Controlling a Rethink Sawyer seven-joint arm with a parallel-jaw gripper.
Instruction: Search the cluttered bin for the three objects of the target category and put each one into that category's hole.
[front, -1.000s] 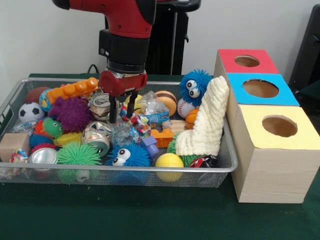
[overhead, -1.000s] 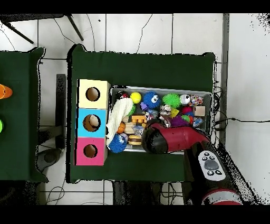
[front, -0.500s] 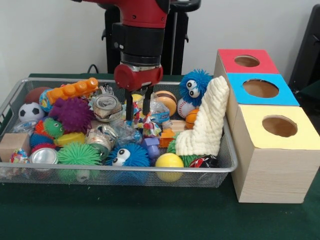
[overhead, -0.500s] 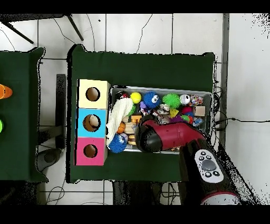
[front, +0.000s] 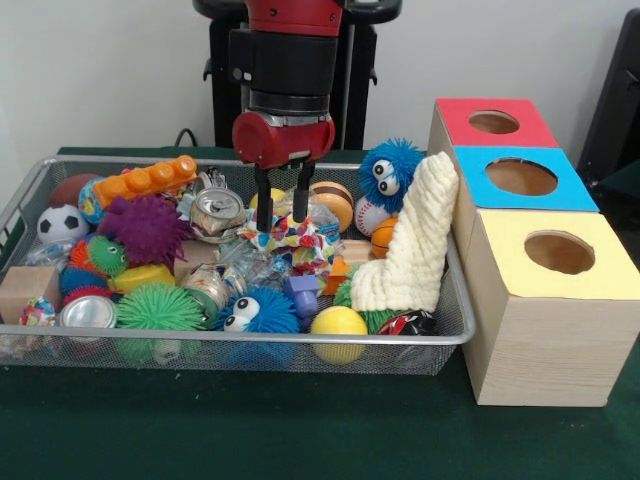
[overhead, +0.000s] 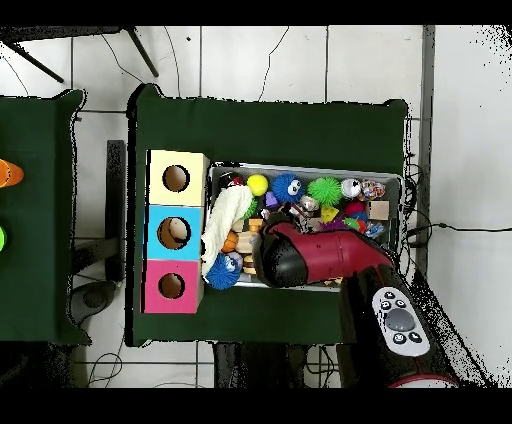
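In the front view my gripper (front: 281, 222) hangs over the middle of the wire bin (front: 300, 340). Its fingers are open over a crinkly, colourfully printed packet (front: 290, 240), lying on the clutter. A crushed silver can (front: 218, 212) lies just left of the fingers, and a striped brown ball (front: 333, 203) just right. Three boxes with round holes stand at the right: red (front: 493, 122), blue (front: 521, 177) and yellow (front: 559, 252). In the overhead view the red arm (overhead: 310, 255) covers the gripper and the packet.
The bin holds several balls, fuzzy toys, cans, blocks and clear wrappers. A blue fuzzy ball with eyes (front: 388, 172) and a cream knitted cloth (front: 412, 240) lean between the gripper and the boxes. An orange toy (front: 145, 180) lies at the back left.
The gripper has shifted right across the bin and risen a little. The colourful packet now lies spread under the open fingers.
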